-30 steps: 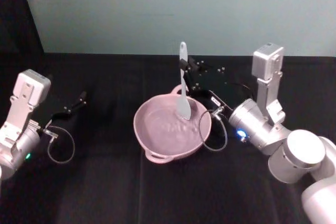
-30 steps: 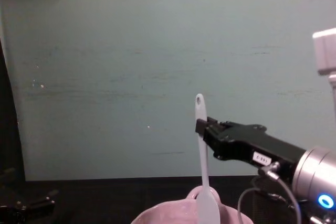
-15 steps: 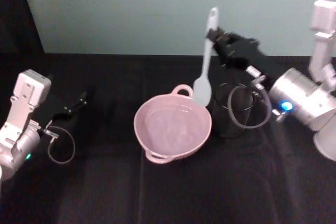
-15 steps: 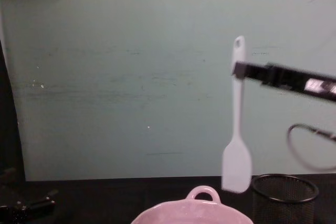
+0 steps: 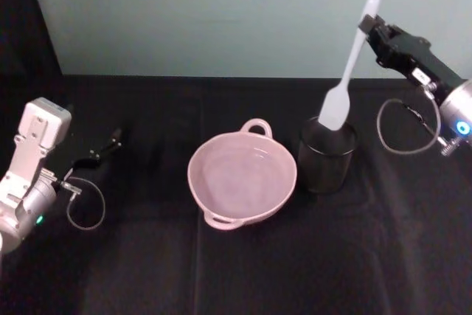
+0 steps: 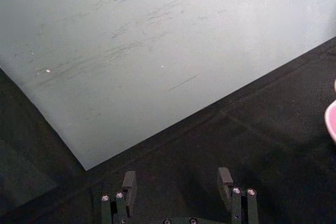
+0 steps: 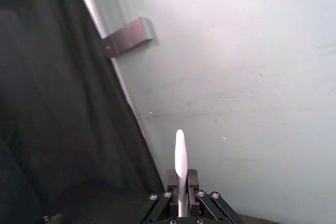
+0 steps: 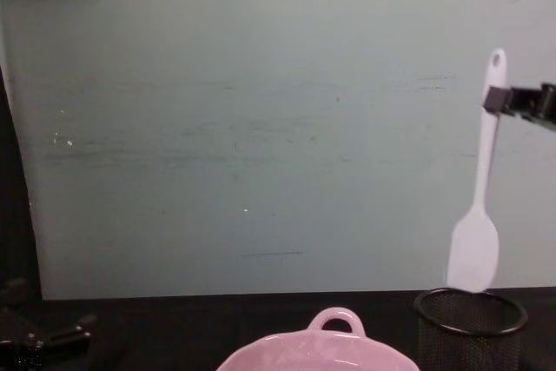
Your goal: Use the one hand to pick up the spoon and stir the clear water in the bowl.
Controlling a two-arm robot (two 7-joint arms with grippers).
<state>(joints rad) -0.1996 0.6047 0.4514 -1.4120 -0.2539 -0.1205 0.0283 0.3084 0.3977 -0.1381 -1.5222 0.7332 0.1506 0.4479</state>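
One spoon (image 5: 351,64) in right tool (image 5: 369,29)

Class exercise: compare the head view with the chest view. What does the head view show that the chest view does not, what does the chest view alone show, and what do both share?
Head view alone: the whole rim and inside of the pink bowl, the silver wrist behind the right gripper, and the left arm's silver links with its looped cable.

Chest view alone: wall sockets at the top left corner, and the spoon side-on, its head level with the mesh cup's rim.

Both: the right gripper shut on the spoon's handle, spoon at the cup, the bowl's loop handle, the left gripper parked low on the left, the pale green wall.
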